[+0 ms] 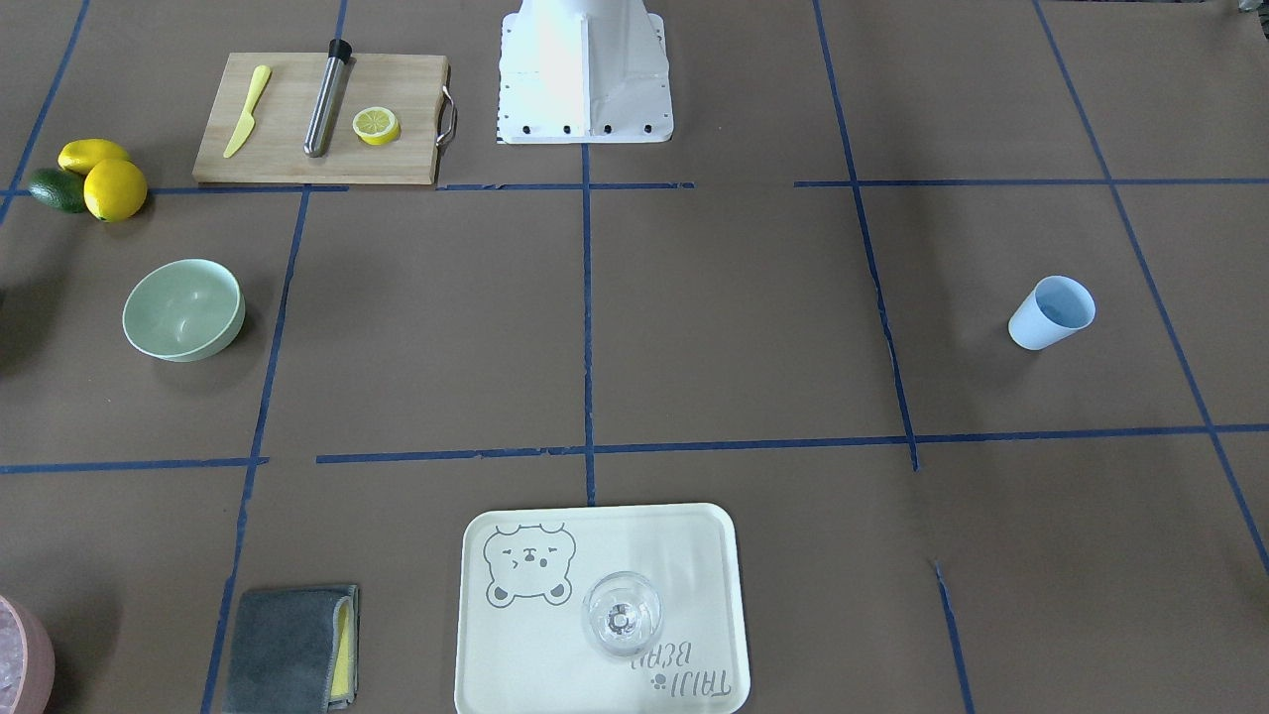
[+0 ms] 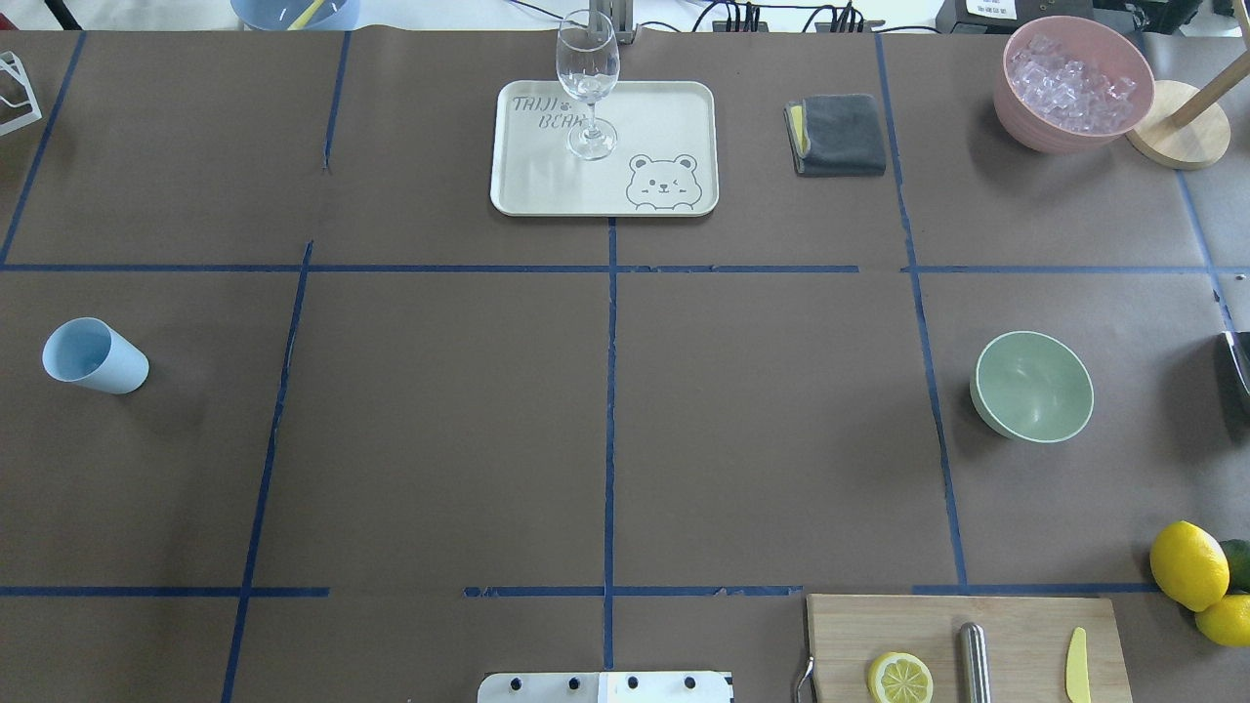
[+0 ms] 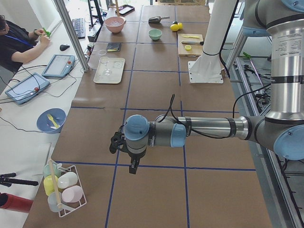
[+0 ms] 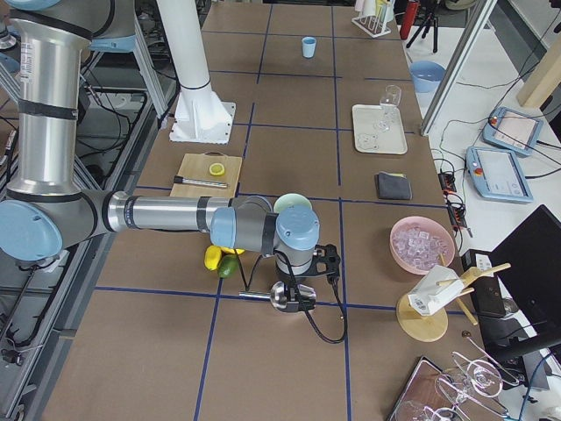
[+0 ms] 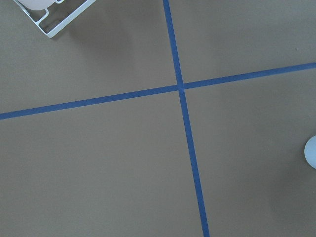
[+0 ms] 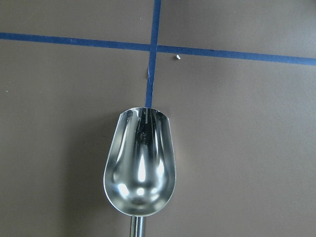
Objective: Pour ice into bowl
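The pale mint-green bowl (image 1: 183,309) stands empty on the robot's right half of the table; it also shows in the overhead view (image 2: 1032,386). A heap of clear ice cubes shows in the pink bowl. A shiny metal scoop (image 6: 139,165) fills the right wrist view, empty, its handle running out at the bottom edge. My right gripper (image 4: 296,303) hangs open above it at the table's right end, nearer that end than the bowl (image 4: 294,203). My left gripper (image 3: 133,167) hangs over the table's left end; I cannot tell whether it is open or shut.
A pink container (image 2: 1071,83) of crushed-looking ice stands at the far right. There is a blue cup (image 2: 93,356) at the left, and a tray (image 2: 664,107) bearing a wine glass (image 2: 587,68). Near them are a grey cloth (image 2: 838,134), a cutting board (image 2: 1016,625) and lemons (image 2: 1188,564).
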